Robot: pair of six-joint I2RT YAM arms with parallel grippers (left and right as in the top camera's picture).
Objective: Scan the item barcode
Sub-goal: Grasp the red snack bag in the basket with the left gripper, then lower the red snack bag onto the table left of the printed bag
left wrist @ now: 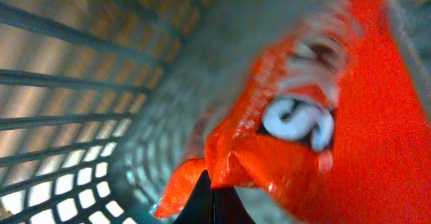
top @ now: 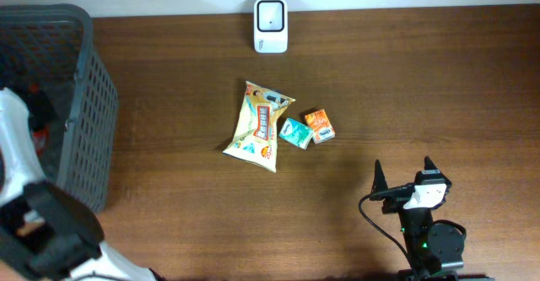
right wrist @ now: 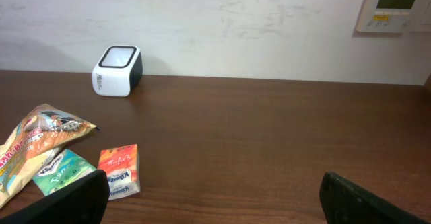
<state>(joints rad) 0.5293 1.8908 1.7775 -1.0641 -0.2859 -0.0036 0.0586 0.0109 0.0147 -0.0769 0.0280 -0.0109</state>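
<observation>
In the left wrist view a glossy red-orange packet (left wrist: pixel 350 150) with a white logo fills the right side, inside the dark mesh basket (left wrist: pixel 81 116). My left gripper (left wrist: pixel 212 183) is shut, its dark jaws pinched together on the packet's crinkled lower edge. The barcode scanner (top: pixel 271 14), a white box with a dark window, stands at the table's far edge and also shows in the right wrist view as the scanner (right wrist: pixel 116 70). My right gripper (top: pixel 403 167) rests near the front right, open and holding nothing, its fingers (right wrist: pixel 74 197) wide apart.
The grey basket (top: pixel 93 87) takes up the left end of the table, with my white left arm (top: pixel 21 146) reaching into it. A yellow snack bag (top: pixel 259 125), a green tissue pack (top: pixel 294 133) and an orange tissue pack (top: pixel 320 126) lie mid-table.
</observation>
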